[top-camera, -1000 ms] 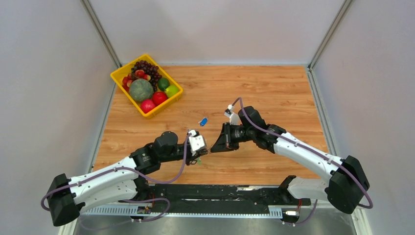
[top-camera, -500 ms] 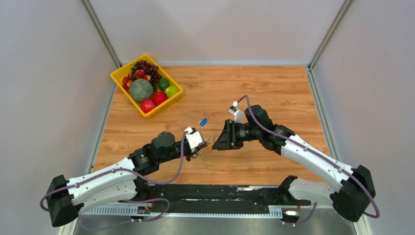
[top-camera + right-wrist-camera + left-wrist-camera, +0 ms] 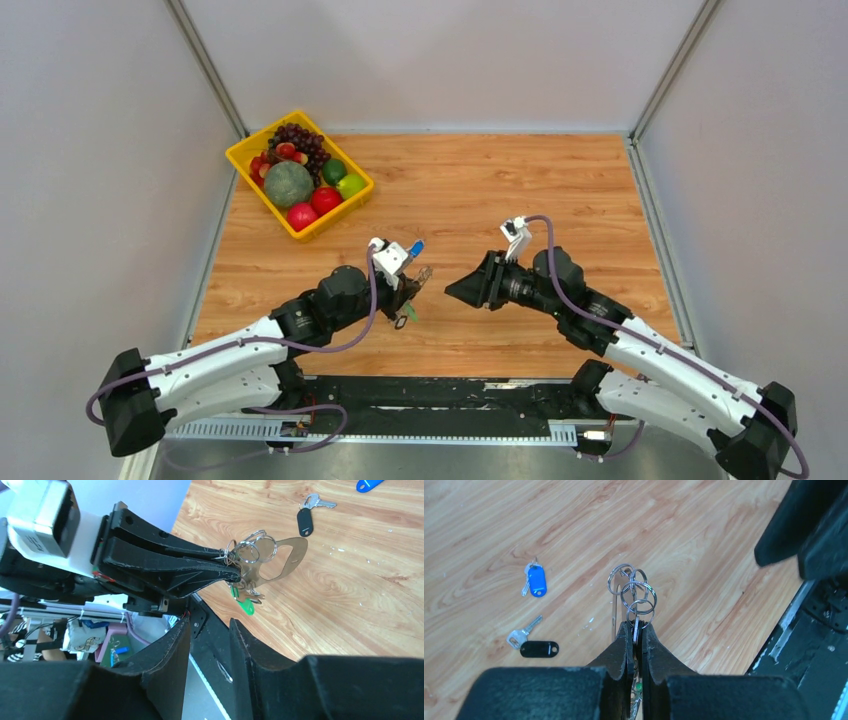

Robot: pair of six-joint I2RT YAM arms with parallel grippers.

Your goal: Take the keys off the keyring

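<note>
My left gripper is shut on the bunch of keys, held above the table. In the left wrist view, several small silver split rings stick out past its closed fingertips, with the keyring seen edge-on. The right wrist view shows the brassy keyring loop, the small rings and a green tag hanging under the left gripper. My right gripper is open and empty, a short way right of the bunch. Most of the keys are hidden between the left jaws.
A blue-tagged key and a silver key with a black tag lie loose on the wooden table. A yellow basket of fruit stands at the back left. The black base rail runs along the near edge.
My right gripper has pulled back to the right, away from the bunch. My left gripper has swung a little farther from the near edge with the bunch still in it.
</note>
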